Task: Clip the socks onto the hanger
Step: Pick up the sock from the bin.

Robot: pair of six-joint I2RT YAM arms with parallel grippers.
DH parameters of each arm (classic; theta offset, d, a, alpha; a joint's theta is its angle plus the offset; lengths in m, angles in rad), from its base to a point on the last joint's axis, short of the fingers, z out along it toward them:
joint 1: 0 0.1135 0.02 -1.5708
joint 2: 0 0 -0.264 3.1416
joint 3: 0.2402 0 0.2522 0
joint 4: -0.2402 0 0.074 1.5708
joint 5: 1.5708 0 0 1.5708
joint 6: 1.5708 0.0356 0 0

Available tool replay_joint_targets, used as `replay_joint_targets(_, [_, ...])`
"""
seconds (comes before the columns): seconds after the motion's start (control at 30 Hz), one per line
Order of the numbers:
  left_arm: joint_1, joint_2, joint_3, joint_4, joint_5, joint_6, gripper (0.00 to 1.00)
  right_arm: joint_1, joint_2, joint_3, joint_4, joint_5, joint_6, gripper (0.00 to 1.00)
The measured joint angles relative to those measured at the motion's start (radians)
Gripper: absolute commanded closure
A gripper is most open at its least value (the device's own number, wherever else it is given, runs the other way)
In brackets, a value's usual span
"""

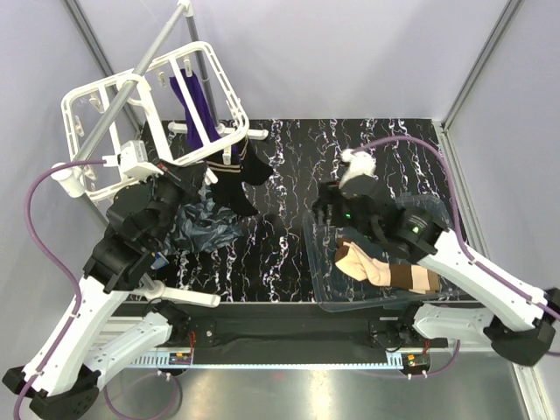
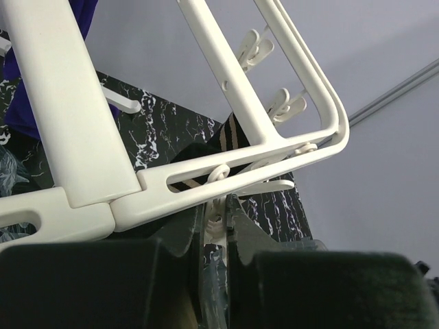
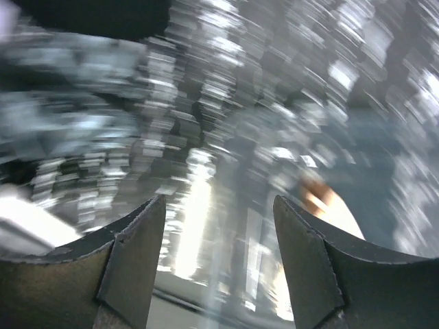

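Note:
The white hanger hangs tilted at the back left; its bars fill the left wrist view. A purple sock and a black sock hang from it. My left gripper is under the hanger's near edge, shut on a small white clip between its fingers. Beige socks with brown cuffs lie in a clear bin at the right. My right gripper is open and empty over the bin's left part; its wrist view is blurred and shows a peach sock to the right.
A grey metal pole carries the hanger. A crumpled dark grey bag lies under the left arm. The white blur at the right arm is part of its gripper. Grey walls close the back and sides.

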Motion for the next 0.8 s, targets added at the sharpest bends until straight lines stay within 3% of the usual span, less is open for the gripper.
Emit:
replay_joint_targets(0.17, [0.000, 0.000, 0.000, 0.003, 0.008, -0.003, 1.00, -0.195, -0.099, -0.250, -0.090, 0.031, 0.165, 0.32])
replay_joint_targets(0.27, [0.000, -0.003, 0.000, 0.003, 0.008, -0.003, 1.00, -0.237, -0.123, -0.353, -0.151, 0.046, 0.288, 0.32])
replay_joint_targets(0.5, [0.000, -0.013, -0.003, 0.007, 0.019, -0.010, 1.00, -0.383, -0.143, -0.401, -0.269, 0.036, 0.532, 0.34])
replay_joint_targets(0.67, [0.000, -0.027, -0.028, 0.025, 0.023, -0.021, 1.00, -0.545, -0.086, -0.449, -0.299, -0.032, 0.615, 0.36])
replay_joint_targets(0.8, [0.000, -0.028, -0.033, 0.030, 0.024, -0.027, 1.00, -0.598, -0.034, -0.515, -0.261, -0.100, 0.663, 0.36])
